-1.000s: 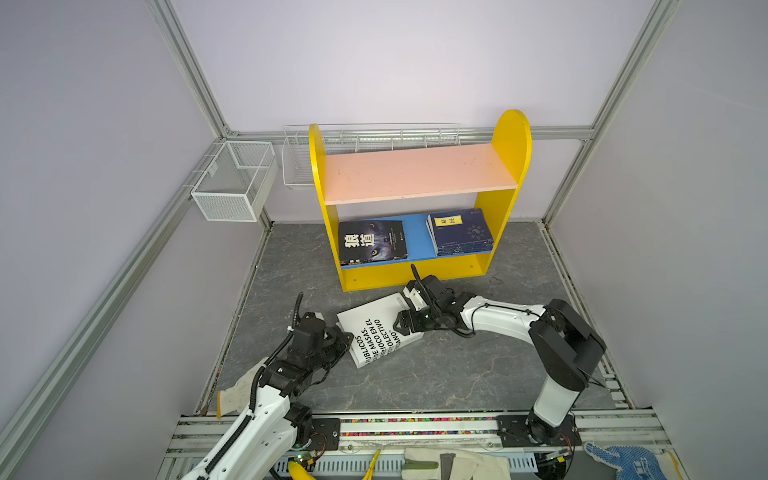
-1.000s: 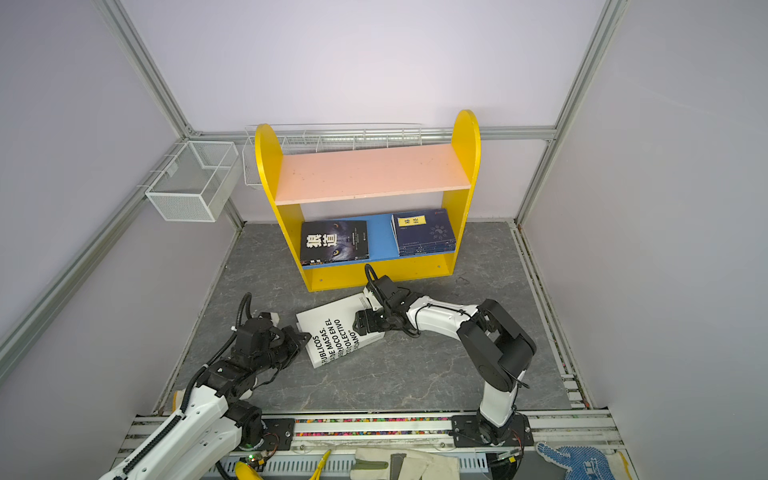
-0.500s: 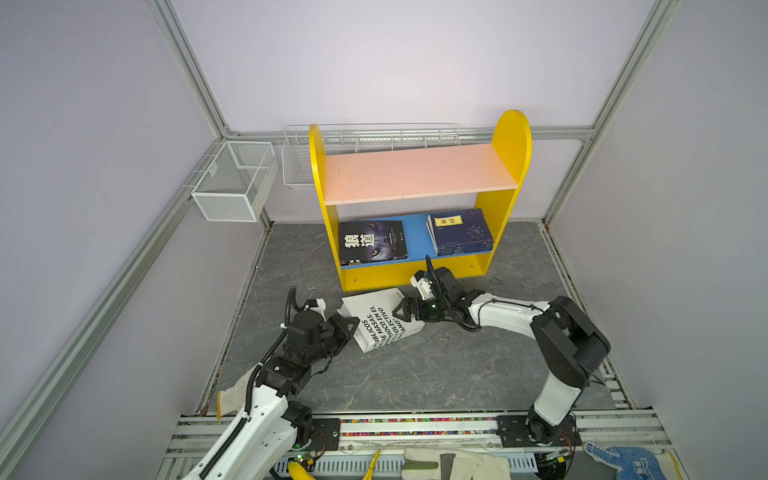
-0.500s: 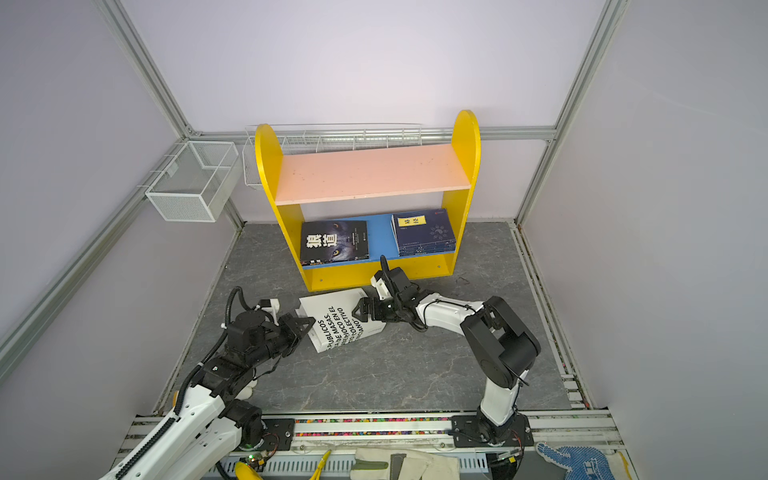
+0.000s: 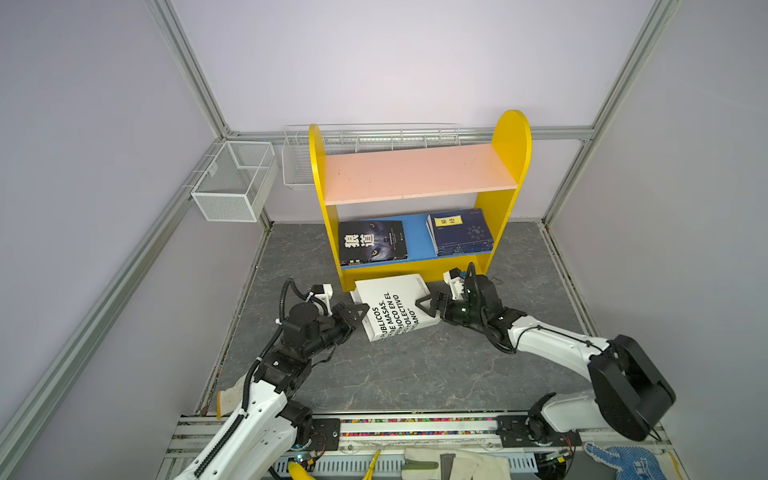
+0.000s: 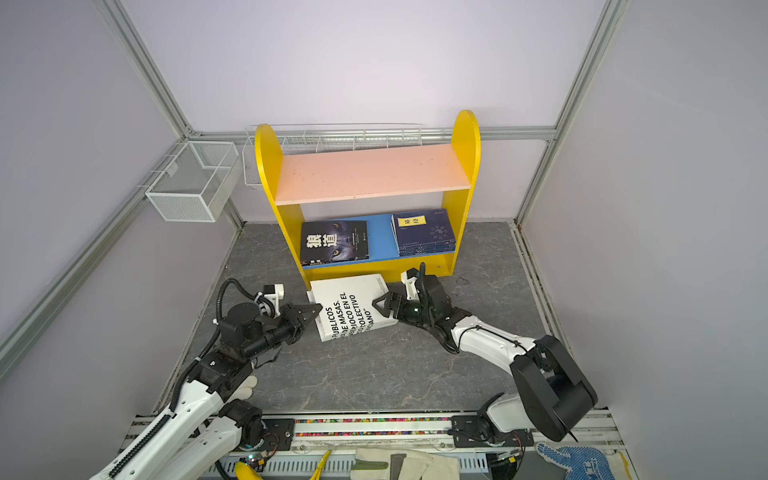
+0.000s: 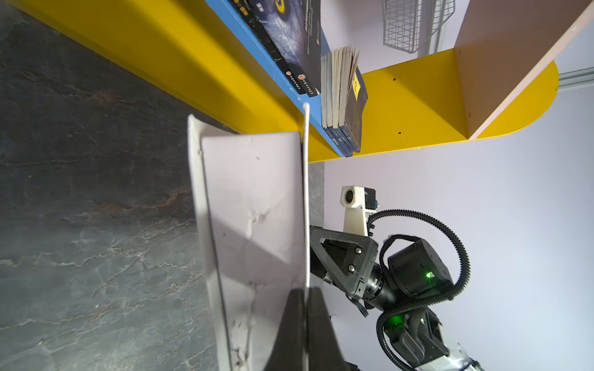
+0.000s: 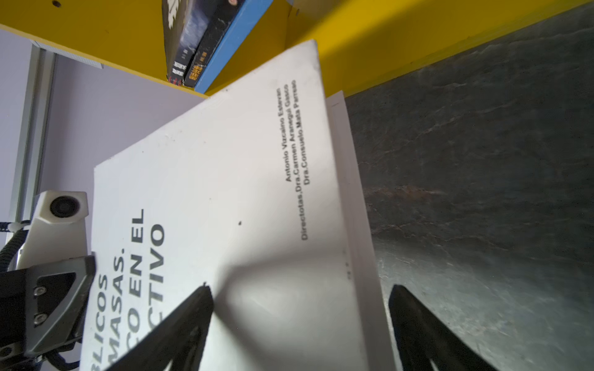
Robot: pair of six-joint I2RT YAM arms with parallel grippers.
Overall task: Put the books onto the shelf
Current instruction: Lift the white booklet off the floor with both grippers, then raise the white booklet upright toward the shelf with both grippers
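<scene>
While the left gripper [image 5: 360,312] pinches one edge of the white book [image 5: 390,305], the right gripper [image 5: 423,305] stands open around the other, likely to help lift it to the shelf [image 5: 509,137].

The shelf [image 5: 511,137] was seen upright, with yellow round-topped side panels, a pink upper board [image 5: 415,174] and a blue lower board [image 5: 417,245]. On the lower board a dark wolf-eye book [image 5: 372,243] was laid flat at the left, stacked on a black book [image 8: 201,64] with orange spine lettering. A stack of thin navy books [image 5: 459,232] – yellow label uppermost – was laid at the right. A large white book [image 5: 390,307] with black capital lettering was found tilted just in front of the shelf's yellow base rail.
</scene>
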